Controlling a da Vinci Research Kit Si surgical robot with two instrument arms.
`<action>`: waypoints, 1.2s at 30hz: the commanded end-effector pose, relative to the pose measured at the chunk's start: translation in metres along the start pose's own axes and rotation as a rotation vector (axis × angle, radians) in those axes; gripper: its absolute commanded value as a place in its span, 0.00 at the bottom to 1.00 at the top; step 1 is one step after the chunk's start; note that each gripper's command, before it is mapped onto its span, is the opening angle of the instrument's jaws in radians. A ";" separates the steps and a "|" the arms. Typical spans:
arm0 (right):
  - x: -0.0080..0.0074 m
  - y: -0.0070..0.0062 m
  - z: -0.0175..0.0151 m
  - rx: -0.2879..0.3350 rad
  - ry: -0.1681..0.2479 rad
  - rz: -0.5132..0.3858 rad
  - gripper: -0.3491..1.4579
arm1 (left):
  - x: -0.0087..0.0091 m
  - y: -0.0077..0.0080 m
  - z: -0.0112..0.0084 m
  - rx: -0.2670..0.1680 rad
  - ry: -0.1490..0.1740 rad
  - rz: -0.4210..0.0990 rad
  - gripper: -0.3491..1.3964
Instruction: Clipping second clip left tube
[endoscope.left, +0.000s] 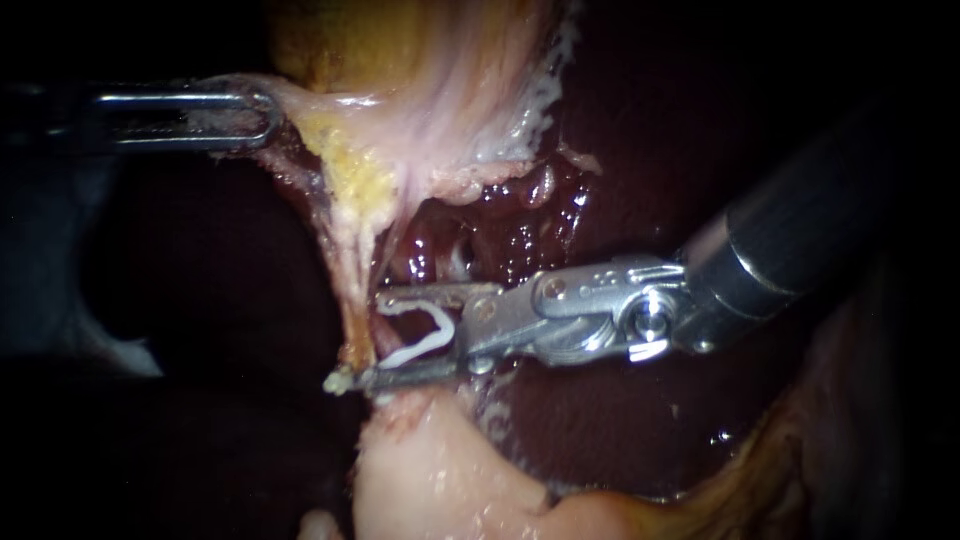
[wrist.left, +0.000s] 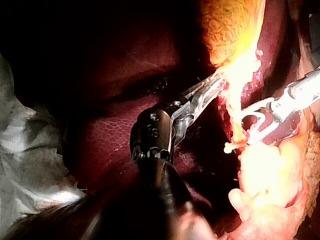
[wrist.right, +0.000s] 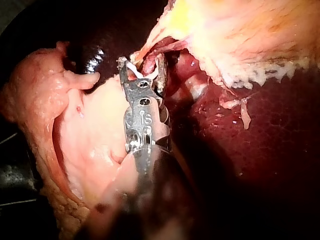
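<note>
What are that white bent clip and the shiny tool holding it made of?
The white curved clip looks like smooth plastic: opaque, even white, thin and bent without creases, though that is only a guess. The right instrument's tool looks like polished metal, probably steel: silver-grey, with bright highlights and visible pin joints.

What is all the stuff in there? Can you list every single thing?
liver: one, dark red, behind everything else.
yellow-pink tissue: one sheet, above the tube, stretched toward the left instrument.
pale pink lump: one, just below the right instrument's jaws.
tube: one, reddish, running between the right instrument's jaws.
clips: two, one already closed, the other white, not yet closed, sitting in the right instrument's jaws and straddling the tube.
left instrument: one, silver jaws, shut on the edge of the yellow-pink tissue.
right instrument: one, silver jaws on a dark shaft, holding the open clip from both sides.
</note>
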 end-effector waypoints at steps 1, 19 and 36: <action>0.0000 0.0000 -0.0001 0.001 0.000 -0.001 0.45 | 0.0000 0.0000 0.0000 0.001 0.000 0.000 0.00; -0.0010 -0.0007 -0.0062 -0.001 -0.001 0.000 0.46 | 0.0000 0.0000 -0.0001 0.000 0.000 0.000 0.00; 0.0009 -0.0032 -0.0090 0.032 0.030 0.017 0.47 | 0.0000 0.0000 0.0000 0.001 0.000 0.000 0.00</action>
